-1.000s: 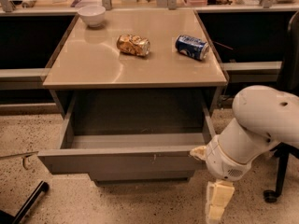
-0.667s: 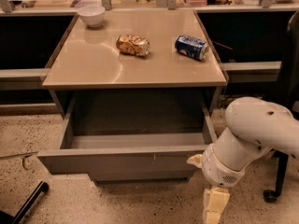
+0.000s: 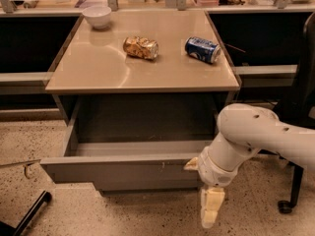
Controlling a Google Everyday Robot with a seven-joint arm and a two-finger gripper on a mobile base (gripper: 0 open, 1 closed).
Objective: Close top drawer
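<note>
I see the top drawer (image 3: 118,173) pulled out, open floor (image 3: 123,211) before its front (a black bar (image 3: 30,213) lies lower left); my gripper (image 3: 210,209) hangs at its right corner.

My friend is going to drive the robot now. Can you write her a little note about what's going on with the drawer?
Pincer: points down at the floor, by the right end of the top drawer front, lower than the front. It is not gripping the drawer.
Top drawer: pulled far out from under the tabletop.
Done: no closing shows yet.
Left: put the pincer against the flat front and push the drawer fully in.
Leave alone: white bowl, orange-gold can and blue can on top.
</note>
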